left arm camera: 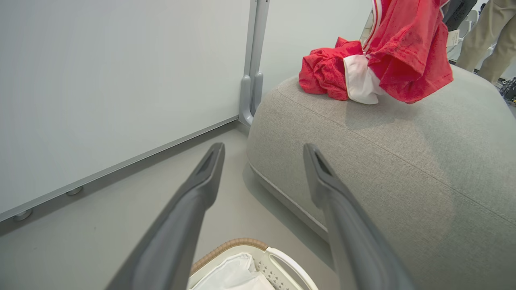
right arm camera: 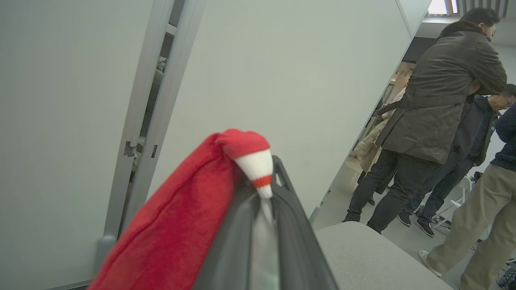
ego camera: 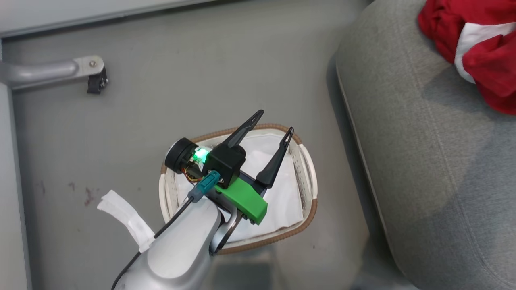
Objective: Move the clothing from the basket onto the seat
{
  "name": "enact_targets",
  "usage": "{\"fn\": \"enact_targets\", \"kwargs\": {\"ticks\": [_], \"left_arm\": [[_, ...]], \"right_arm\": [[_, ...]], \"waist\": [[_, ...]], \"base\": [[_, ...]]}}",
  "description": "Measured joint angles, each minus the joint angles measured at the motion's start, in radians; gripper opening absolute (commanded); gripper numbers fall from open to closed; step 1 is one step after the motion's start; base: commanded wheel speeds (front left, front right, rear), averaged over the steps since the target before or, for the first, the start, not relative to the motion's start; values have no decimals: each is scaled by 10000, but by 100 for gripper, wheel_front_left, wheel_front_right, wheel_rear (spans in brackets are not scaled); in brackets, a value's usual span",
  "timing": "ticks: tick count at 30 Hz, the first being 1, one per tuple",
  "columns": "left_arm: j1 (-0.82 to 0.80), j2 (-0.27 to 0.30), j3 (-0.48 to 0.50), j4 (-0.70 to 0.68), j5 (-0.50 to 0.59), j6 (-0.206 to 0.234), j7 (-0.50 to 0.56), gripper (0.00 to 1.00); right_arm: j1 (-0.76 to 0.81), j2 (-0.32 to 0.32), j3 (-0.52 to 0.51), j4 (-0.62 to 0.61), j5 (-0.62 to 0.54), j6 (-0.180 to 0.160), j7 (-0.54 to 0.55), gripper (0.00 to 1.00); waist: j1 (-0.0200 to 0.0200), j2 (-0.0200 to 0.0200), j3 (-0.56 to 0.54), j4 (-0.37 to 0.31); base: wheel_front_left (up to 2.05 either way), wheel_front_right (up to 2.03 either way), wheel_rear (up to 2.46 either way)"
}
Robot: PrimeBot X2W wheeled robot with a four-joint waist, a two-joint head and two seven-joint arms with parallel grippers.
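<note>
My left gripper (ego camera: 275, 121) hangs open over the basket (ego camera: 310, 209), with nothing between its fingers. Inside the oval white basket with its brown rim I see a white liner. The grey seat (ego camera: 423, 161) stands to the right, and red clothing (ego camera: 483, 52) with a white panel lies on its far end. In the left wrist view, the left gripper (left arm camera: 264, 150) points at the seat (left arm camera: 383, 161). A crumpled red heap (left arm camera: 326, 72) rests there and a red garment (left arm camera: 407, 48) hangs down over it. My right gripper (right arm camera: 263, 191) is shut on a red garment (right arm camera: 181, 217) with red-white striped trim, above the seat (right arm camera: 363, 249).
A pale partition wall (left arm camera: 121, 80) runs behind the floor, with a caster foot (ego camera: 96, 80) at the left. Several people (right arm camera: 435, 121) stand beyond the seat's far side; trouser legs (left arm camera: 483, 36) show behind it. The basket rim (left arm camera: 229, 245) lies just below my left fingers.
</note>
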Motion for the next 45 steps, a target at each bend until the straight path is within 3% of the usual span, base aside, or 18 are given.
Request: {"fn": "enact_targets", "kwargs": {"ticks": [8,15,17,18,19,30,45], "left_arm": [[-250,127,77,88,153,0,2,100],[-337,171,169,142,173,-2,0,100],[-342,192,190,148,190,0,0,100],[-342,211,203,150,198,0,2,100],[-342,221,211,153,198,-2,0,100],[-82,174,422,134,86,-2,0,100],[1627,-245,2071,48,-207,92,2,100]], "right_arm": [[922,796,-1202,1051,-533,0,-236,0],[1498,1358,-1300,1087,-721,0,-247,0],[1662,1482,-1170,993,-585,0,-247,35],[1752,1547,-1103,968,-537,0,-249,73],[1845,1578,-1057,926,-470,0,-247,100],[3205,1824,259,184,529,0,-249,100],[4130,1831,2134,-77,1110,0,-249,100]], "waist": [[1,0,1095,213],[1,0,1485,96],[0,0,1486,7],[0,-1,1479,-47],[0,0,1468,-88],[0,0,747,-344],[-1,0,-1368,179]], "base": [[0,0,0],[0,0,0],[0,0,0],[0,0,0],[0,0,0],[0,0,0],[0,0,0]]}}
